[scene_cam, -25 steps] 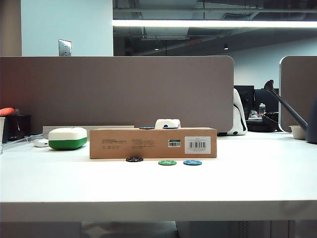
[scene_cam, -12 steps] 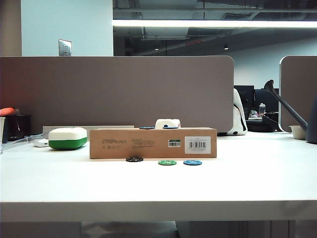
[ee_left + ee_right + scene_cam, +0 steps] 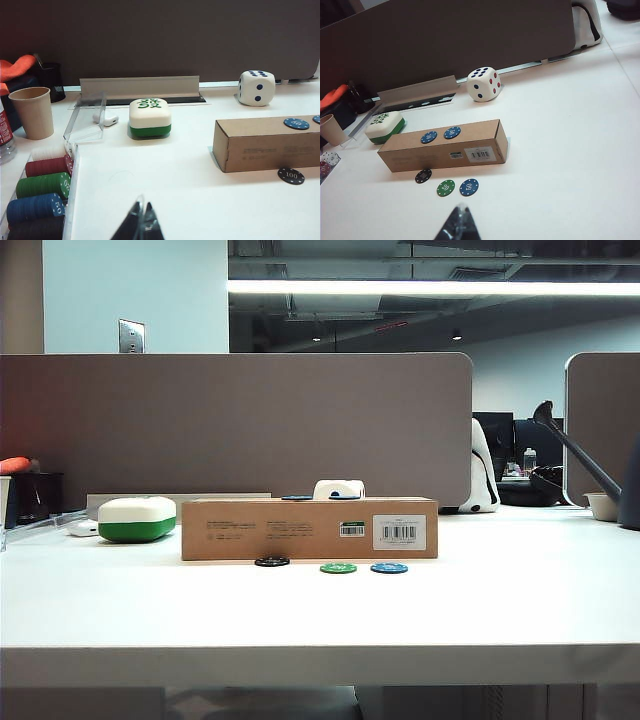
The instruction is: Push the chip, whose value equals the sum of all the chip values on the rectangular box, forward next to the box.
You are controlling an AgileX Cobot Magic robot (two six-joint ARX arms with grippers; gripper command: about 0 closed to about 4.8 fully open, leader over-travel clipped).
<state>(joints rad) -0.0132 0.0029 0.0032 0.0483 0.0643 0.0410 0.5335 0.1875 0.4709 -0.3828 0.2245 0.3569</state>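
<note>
- Nearest in, both arms are hanging back over the front of the table: the left gripper [image 3: 140, 225] is showing only its dark fingertips pressed together on nothing, and the right gripper [image 3: 458, 226] is looking just the same, tips meeting, nothing between them. Neither arm is showing in the exterior view.
- Off by the left arm, the chip rack [image 3: 37, 200] is holding its stacks of white, red, green and blue, well clear of the play.
- Moving up the table, three loose chips are sitting in a row in front of the rectangular box [image 3: 440, 147]. The blue chip [image 3: 469, 186] marked 50 and the green chip [image 3: 445, 188] marked 20 are lying a little nearer, side by side.
- The chip [image 3: 423, 175], black and marked 100 in the left wrist view, is lying ahead of those two, just beside the box's front face near its left half, so I'm judging the push as done or nearly so.
- Why that one? Two blue chips on the box [image 3: 440, 134] are resting on top; they appear to read 50 each, making 100.
- Farther back, the white-and-green case [image 3: 149, 117] is standing left of the box, and the die [image 3: 484, 84] is sitting behind it, near the grey partition [image 3: 235, 425].
</note>
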